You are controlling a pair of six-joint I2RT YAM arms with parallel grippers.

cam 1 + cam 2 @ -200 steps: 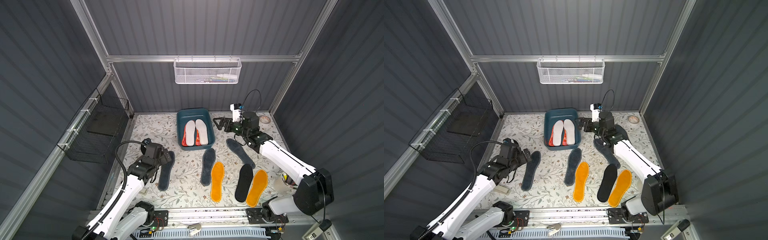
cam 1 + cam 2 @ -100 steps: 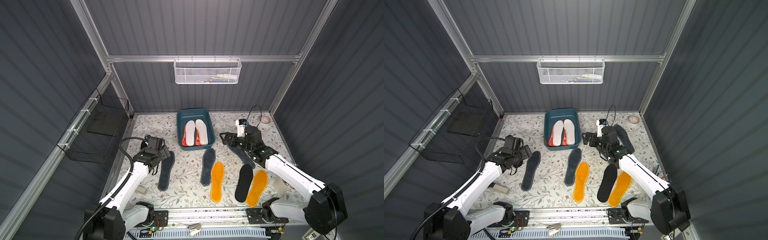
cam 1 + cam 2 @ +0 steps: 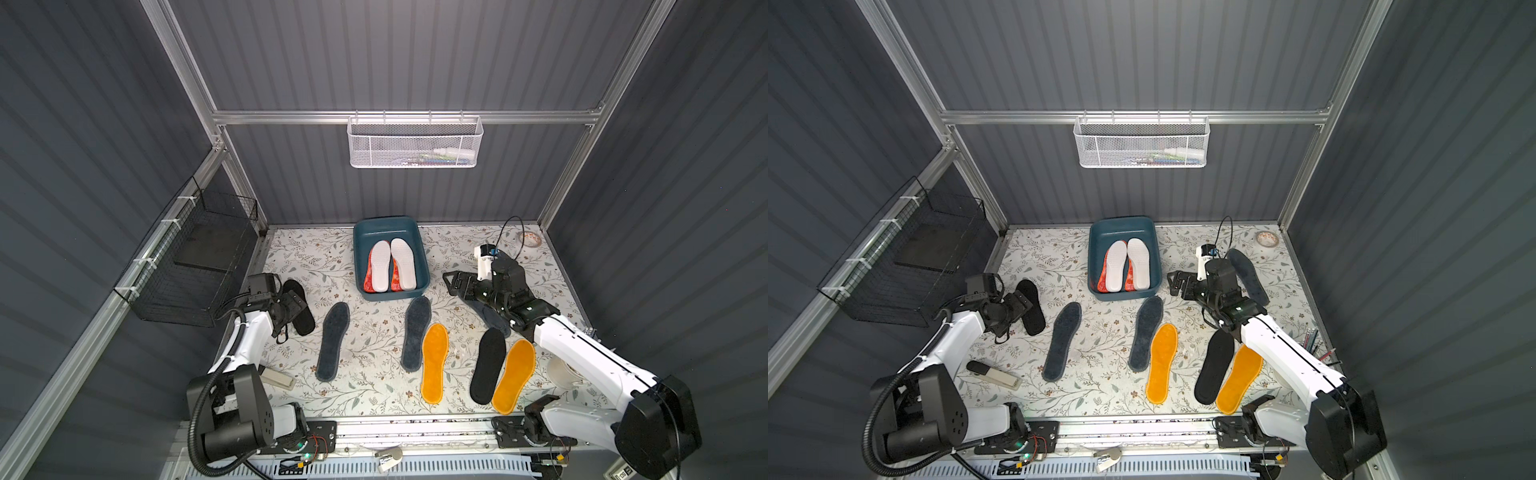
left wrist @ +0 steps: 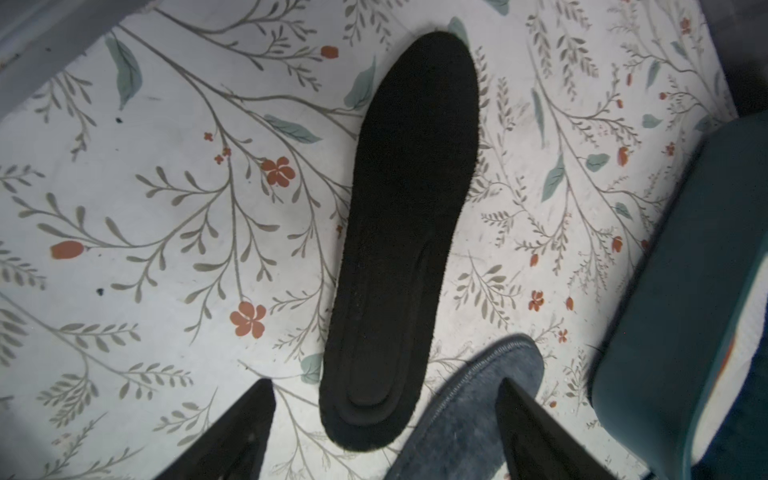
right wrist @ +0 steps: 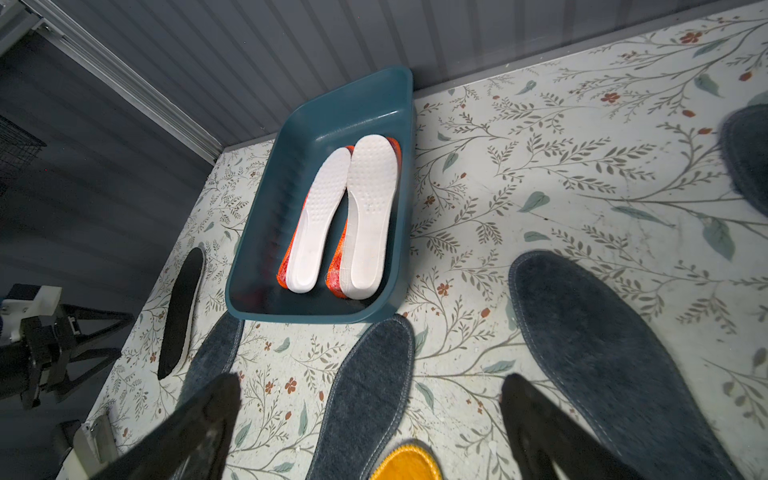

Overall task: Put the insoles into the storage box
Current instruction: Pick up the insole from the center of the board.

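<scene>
Take the flowered table (image 3: pixel 374 386) as a clock face, with six o'clock at the arm bases. Nearest, at six, lies an orange-yellow insole (image 3: pixel 434 363). Toward five a black insole (image 3: pixel 487 368) and a second orange-yellow insole (image 3: pixel 514 376) lie side by side, their edges meeting. Between seven and eight, close to the left base, sits a small beige block (image 3: pixel 1003 378). A little farther in, a grey-blue insole (image 3: pixel 332 341) lies flat toward eight. A central grey-blue insole (image 3: pixel 417 332) lies just beside the first orange-yellow one, its toe close to the box's near wall.

At nine the left gripper (image 4: pixel 384 381) hovers over the heel of a far black insole (image 4: pixel 407 232), which lies flat on the table. The jaws stand apart and clasp nothing; whether a fingertip touches the pad I cannot tell. At two the right gripper (image 3: pixel 451 284) hangs above the table, jaws spread wide and empty, pointing toward nine. Below its arm, at three, lies a third grey-blue insole (image 3: pixel 492 318), and beyond that a fourth grey-blue insole (image 3: pixel 1246 270).

At twelve, near the back wall, stands the storage box (image 3: pixel 361 249). In it a white insole (image 3: pixel 380 266) and a second white insole (image 3: pixel 404 262) lie side by side on top of red-orange insoles (image 3: pixel 368 280), whose edges peep out beneath. In the far corner, between one and two, lies a tape roll (image 3: pixel 528 239). Farthest, a white mesh basket (image 3: pixel 415 145) hangs on the back wall and a black wire basket (image 3: pixel 195 266) on the wall at ten.
</scene>
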